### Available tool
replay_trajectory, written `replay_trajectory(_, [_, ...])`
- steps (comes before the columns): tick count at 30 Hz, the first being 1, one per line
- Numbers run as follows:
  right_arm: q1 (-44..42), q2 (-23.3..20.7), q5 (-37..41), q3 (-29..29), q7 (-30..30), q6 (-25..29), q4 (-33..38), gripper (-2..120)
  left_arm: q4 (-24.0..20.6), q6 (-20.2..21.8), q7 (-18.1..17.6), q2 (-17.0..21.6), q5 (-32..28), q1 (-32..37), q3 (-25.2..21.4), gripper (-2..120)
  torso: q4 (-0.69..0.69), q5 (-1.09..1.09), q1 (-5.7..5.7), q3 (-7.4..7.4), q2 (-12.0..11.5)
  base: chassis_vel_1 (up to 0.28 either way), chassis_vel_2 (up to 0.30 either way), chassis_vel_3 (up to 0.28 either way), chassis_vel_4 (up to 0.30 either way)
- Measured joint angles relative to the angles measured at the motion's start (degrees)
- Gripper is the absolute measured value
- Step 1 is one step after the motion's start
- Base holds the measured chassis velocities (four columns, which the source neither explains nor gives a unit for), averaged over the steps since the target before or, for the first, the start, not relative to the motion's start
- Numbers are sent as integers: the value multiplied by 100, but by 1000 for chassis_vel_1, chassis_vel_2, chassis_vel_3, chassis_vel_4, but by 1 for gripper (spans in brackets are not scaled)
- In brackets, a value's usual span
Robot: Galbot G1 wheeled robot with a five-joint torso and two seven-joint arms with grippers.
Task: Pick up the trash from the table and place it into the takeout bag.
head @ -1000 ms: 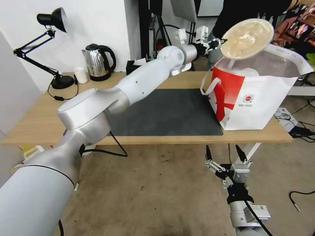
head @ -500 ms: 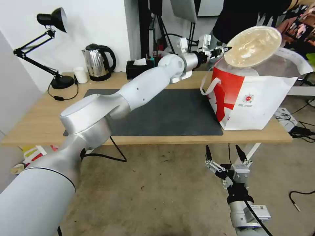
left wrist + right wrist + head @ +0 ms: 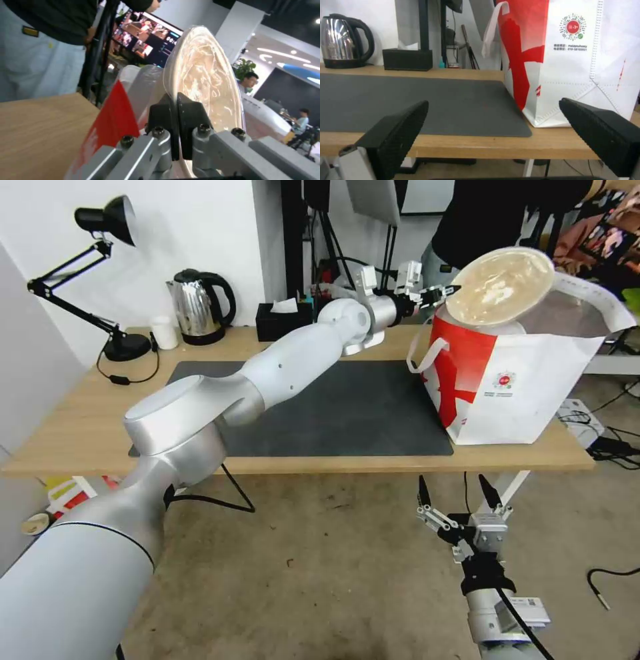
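Beige bowl (image 3: 501,287) pinched by left fingers (image 3: 166,112) above takeout bag (image 3: 513,380); right fingers (image 3: 396,132) spread, empty

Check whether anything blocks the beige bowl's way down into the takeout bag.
Nothing visible does. The left tool grips the tilted beige bowl by its rim right over the open takeout bag; the strap handles hang outside the mouth. The bag's inside is mostly hidden.

One beige bowl (image 3: 502,286), one takeout bag (image 3: 520,380), one kettle (image 3: 198,307), one lamp (image 3: 100,273).
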Motion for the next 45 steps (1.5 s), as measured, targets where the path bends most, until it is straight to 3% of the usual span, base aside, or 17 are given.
replay_trajectory(21, [0, 0, 0, 0, 0, 0, 0, 100, 48, -12, -44, 4, 291, 107, 106, 0, 0, 0, 0, 0, 0, 0, 0, 0, 0])
replay_trajectory(33, [0, 0, 0, 0, 0, 0, 0, 100, 125, 2, 453, 5, 583, 86, 244, 0, 0, 0, 0, 0, 0, 0, 0, 0, 0])
replay_trajectory(45, [0, 0, 0, 0, 0, 0, 0, 100, 137, -4, 619, 8, 803, 61, 292, 0, 0, 0, 0, 0, 2, 0, 0, 0, 0])
